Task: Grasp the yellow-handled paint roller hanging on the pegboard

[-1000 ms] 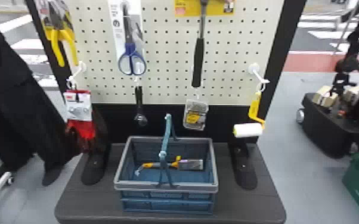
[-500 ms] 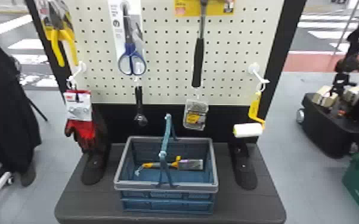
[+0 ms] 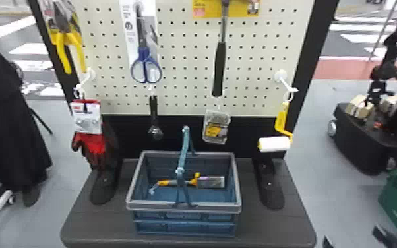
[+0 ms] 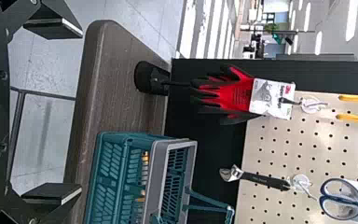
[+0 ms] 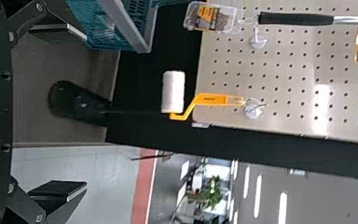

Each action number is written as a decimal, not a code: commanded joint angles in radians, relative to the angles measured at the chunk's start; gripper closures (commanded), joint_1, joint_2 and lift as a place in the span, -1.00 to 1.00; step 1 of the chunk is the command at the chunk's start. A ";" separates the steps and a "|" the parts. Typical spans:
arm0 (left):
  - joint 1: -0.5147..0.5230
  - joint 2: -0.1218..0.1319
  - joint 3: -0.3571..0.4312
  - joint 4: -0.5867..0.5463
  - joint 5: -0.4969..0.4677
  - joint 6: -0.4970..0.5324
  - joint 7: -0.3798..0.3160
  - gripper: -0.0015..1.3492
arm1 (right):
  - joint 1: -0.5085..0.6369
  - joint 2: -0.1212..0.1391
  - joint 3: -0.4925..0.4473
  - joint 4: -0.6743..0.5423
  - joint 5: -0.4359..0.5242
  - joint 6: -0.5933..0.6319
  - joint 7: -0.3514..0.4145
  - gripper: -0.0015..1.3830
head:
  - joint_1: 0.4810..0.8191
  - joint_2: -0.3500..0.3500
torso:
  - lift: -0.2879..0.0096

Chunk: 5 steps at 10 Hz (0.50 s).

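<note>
Your left pincer is spread wide with nothing in it, off the bench and facing the red gloves at the left of the pegboard. Further along hang the scissors, a hammer and a small hardware packet, with the blue basket on the bench below.

The yellow-handled paint roller hangs at the far right of the board from a white hook, with its handle up and its white sleeve lowest. It sits just beside the black side post. Your right pincer is also wide open and empty, facing the roller but well apart from it.

Expect the roller to be light, with a stiff plastic handle on a thin frame. It hangs free, so a nudge will likely set it swinging. The sleeve looks soft and probably spins, so close on the middle of the yellow handle, below the hook.

The packet is near on one side and the post is close on the other. The board's black foot lies on the bench beneath the roller. The open room is in front and out to the right, over the floor.
</note>
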State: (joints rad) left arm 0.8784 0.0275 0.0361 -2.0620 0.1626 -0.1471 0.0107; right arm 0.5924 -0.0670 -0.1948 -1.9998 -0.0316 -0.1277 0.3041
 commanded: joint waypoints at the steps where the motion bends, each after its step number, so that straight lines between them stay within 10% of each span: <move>1: -0.002 0.000 -0.002 0.001 0.000 0.003 0.000 -0.79 | -0.102 -0.033 -0.026 0.040 -0.013 0.048 0.040 -0.74 | -0.60 0.00 | 0.26; 5: -0.017 0.000 -0.010 0.014 0.000 0.012 0.000 -0.79 | -0.347 -0.066 -0.109 0.141 0.015 0.164 0.211 -0.73 | -0.60 0.00 | 0.26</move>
State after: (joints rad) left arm 0.8649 0.0276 0.0284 -2.0522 0.1626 -0.1365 0.0107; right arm 0.2826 -0.1230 -0.2973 -1.8835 -0.0151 0.0241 0.5121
